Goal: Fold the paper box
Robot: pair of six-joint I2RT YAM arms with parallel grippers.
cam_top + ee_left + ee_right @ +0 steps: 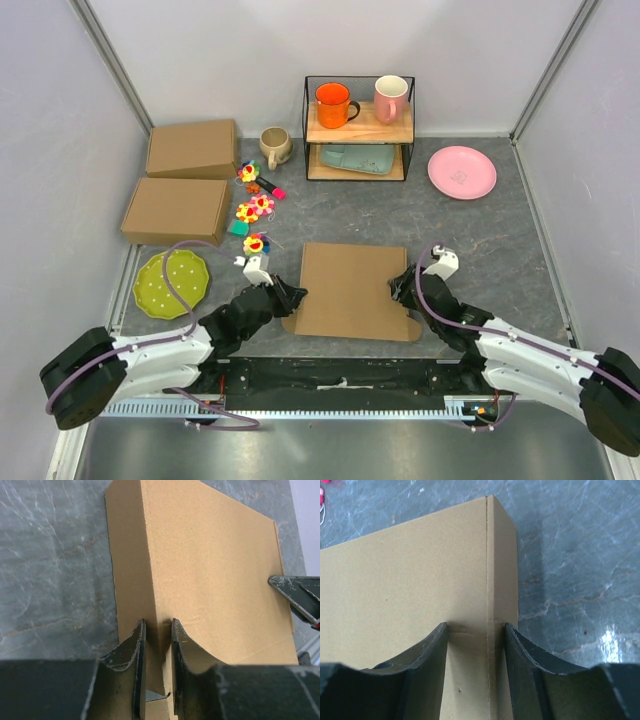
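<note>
The paper box (352, 290) lies flat in the middle of the table (480, 250), straight ahead at my 12 o'clock. Its broad panel faces up and a narrow wall drops from it at 9 o'clock and at 3 o'clock. It already reads as a shallow closed rectangle, so I judge the folding to be near its end, with the step in hand being to slide the box away from me. Small tabs poke out at the box's 7 and 5 o'clock corners, which suggests to me they are not tucked in yet.

My left claw (292, 297) sits at the box's 9 o'clock side, toward the near corner. From my left wrist I see its fingers (136, 650) drawn close, with a strip of the side wall filling the gap between them, so it is clenched on the paper box.

My right claw (402, 288) sits at the 3 o'clock side. Its jaws stand wider, astride the crease where panel meets wall. One finger is over the panel and the other is outside the wall. I cannot tell whether they press the cardboard.

The next move, as I judge it, calls for both claws to work evenly. They should push the box away from me, toward the back of the table, with the loose tabs still out. They must do this by sliding the box across the table, without crushing the corrugated edge. No slot shows in these views.
</note>
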